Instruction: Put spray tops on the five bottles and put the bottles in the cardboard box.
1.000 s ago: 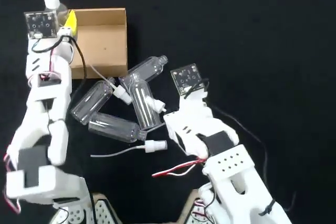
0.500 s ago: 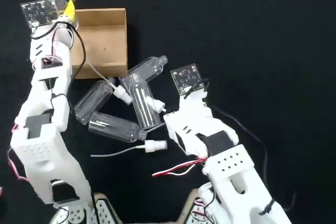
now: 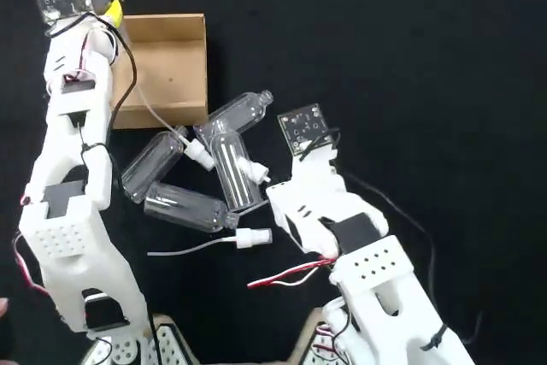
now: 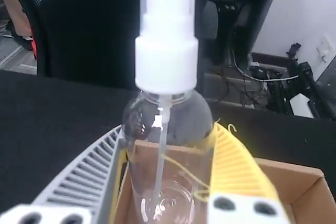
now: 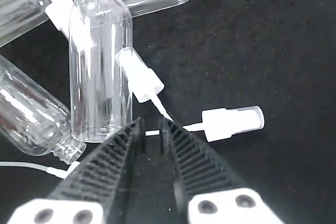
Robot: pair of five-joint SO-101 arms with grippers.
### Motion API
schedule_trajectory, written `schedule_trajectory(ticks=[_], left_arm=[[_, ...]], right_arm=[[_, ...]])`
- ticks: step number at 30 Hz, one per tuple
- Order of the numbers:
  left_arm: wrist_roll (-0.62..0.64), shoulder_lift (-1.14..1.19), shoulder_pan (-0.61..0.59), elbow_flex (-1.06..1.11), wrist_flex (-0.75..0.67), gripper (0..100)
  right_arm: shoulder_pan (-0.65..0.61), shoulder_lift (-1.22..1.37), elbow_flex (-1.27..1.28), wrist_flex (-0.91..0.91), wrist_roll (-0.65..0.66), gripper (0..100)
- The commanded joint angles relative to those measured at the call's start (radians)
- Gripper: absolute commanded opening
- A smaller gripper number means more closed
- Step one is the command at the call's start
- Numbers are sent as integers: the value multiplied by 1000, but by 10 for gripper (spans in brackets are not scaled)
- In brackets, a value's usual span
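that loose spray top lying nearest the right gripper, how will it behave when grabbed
The spray top looks small and plastic, so probably light and easily nudged away. Its thin tube bows where it lies, so likely floppy and apt to drag against the nearest bottle.

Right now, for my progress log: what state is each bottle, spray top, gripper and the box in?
held bottle, upright, capped
left gripper, shut on held bottle
right gripper, slightly open
four other bottles, lying uncapped on table
loose spray tops, lying on table
cardboard box, open
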Motion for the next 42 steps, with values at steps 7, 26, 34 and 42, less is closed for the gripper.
schedule_trajectory(ticks=[7, 26, 34, 42], left_arm=[[3, 63, -5, -71, -58, 149], [3, 186, -13, -88, -256, 149], [-66, 313, -12, -231, -249, 149], [-74, 350, -15, -245, -255, 149]], right_arm=[[-9, -12, -4, -21, 11, 60], [-9, -12, -4, -21, 11, 60], [-9, -12, -4, -21, 11, 60], [-9, -12, -4, -21, 11, 60]])
